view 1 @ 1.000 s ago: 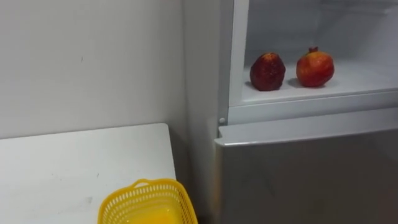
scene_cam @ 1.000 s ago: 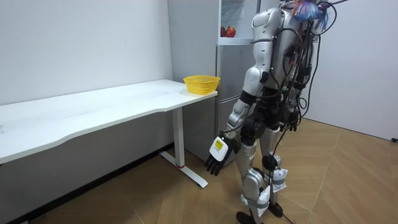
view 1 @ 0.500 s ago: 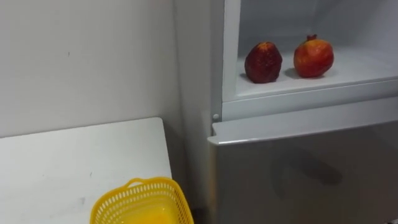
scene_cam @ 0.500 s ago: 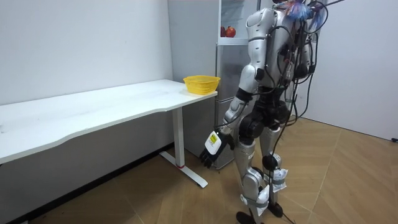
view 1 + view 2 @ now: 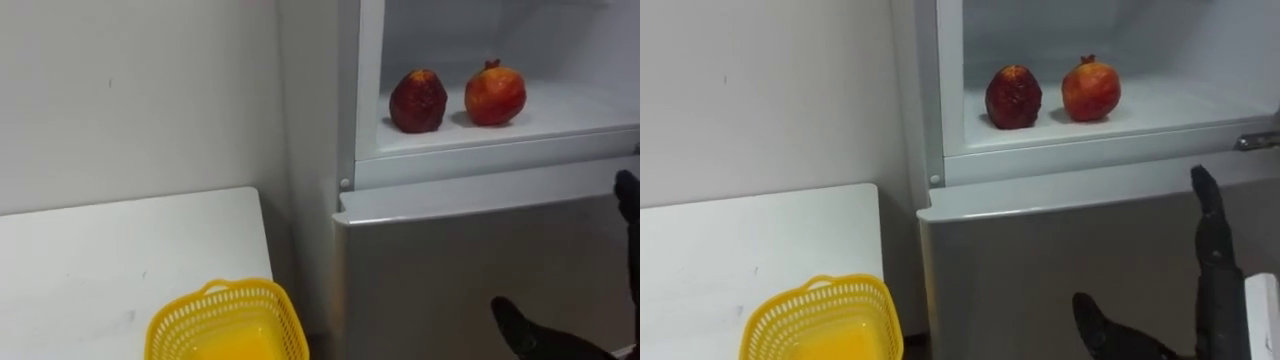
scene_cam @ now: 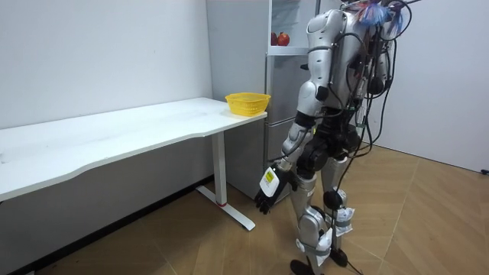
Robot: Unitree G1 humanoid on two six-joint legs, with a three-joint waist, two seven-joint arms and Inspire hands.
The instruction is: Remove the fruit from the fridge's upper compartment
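The robot stands upright facing the fridge [image 6: 284, 92], at the end of the white worktop [image 5: 120, 250] that runs along the wall [image 5: 130, 90]. The upper compartment [image 5: 600, 40] is open, and the task's fruit sits on its white shelf [image 5: 570, 115]. A dark red pomegranate [image 5: 418, 101] is on the left and an orange-red pomegranate [image 5: 495, 93] is to its right. They sit side by side with a small gap between them, both upright, and neither hand touches them. The right hand [image 5: 1212, 265] is raised at the lower right in front of the closed lower door [image 5: 450, 260]. Its fingers are straight and point up towards the shelf's front edge, the thumb is spread out to the side, and it grasps nothing. Its fingertips are below the shelf and to the right of the fruit, well apart from it. The left hand [image 6: 268, 183] hangs low beside the thigh in the room view, with its fingers loose, pointing at the floor and empty. A yellow basket [image 5: 240, 296] stands on the corner of the worktop nearest the fridge, just beside the fridge's side wall. It sits lower than the open compartment and to the left of it.
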